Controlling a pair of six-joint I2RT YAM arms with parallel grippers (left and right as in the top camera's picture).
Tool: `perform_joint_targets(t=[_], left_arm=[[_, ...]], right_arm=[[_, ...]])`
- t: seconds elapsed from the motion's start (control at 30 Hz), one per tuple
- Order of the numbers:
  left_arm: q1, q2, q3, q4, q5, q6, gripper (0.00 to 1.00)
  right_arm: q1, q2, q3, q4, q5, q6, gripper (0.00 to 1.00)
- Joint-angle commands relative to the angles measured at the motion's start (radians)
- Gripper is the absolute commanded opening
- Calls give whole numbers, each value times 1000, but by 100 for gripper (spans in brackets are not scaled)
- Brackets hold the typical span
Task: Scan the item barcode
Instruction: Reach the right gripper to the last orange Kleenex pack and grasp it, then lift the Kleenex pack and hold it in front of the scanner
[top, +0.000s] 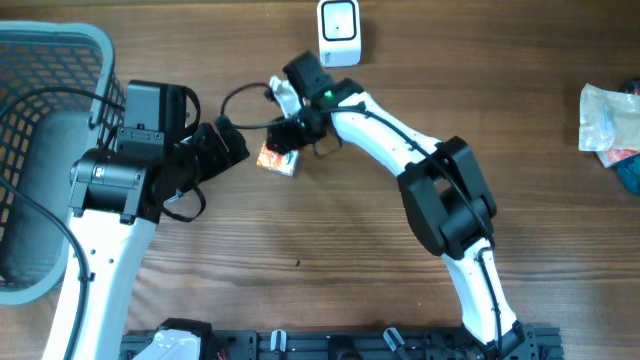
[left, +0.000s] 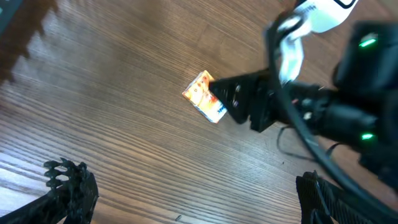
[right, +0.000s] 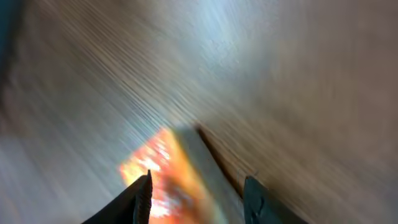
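The item is a small orange and white box lying on the wooden table. It shows near mid-frame in the left wrist view and as an orange blur in the right wrist view. My right gripper reaches down over its right end. Its fingers straddle the box, with a dark gap on the right side, so it looks open. My left gripper hangs just left of the box, wide open and holding nothing. The white barcode scanner stands at the table's far edge.
A grey mesh basket fills the left side. A black cable on my right arm loops in the air between the arms. A crinkled plastic package lies at the far right edge.
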Motion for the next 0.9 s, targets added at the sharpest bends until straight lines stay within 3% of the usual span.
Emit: perform_joint_targets(t=[0.0,0.13,0.23,0.3,0.37,0.53,0.63,0.8,0.87], left_arm=[[5,-5,8,2,-2,16,100],[5,-5,8,2,-2,16,100],[5,-5,8,2,-2,16,100],[5,-5,8,3,-2,16,100],[5,-5,8,2,-2,16,100],[5,-5,8,2,-2,16,100],[5,-5,8,2,-2,16,100],[5,-5,8,2,-2,16,100],[5,-5,8,3,-2,16,100]], right_arm=[[-3,-14,-42,-37,-11,16,45],[-29,-76,-29,-190,80,71,43],[-64,-207,-29,-293,245,140,50],[-74,-241,-29,-285,226,108,52],[-68,-236,-45,-242,31,-94,56],[-48,-200,-196,-89,-5,-85,53],[-44,-192,-335,88,-19,41,43],[-44,-166,-412,241,-93,88,42],[-44,-166,-412,239,-92,95,29]])
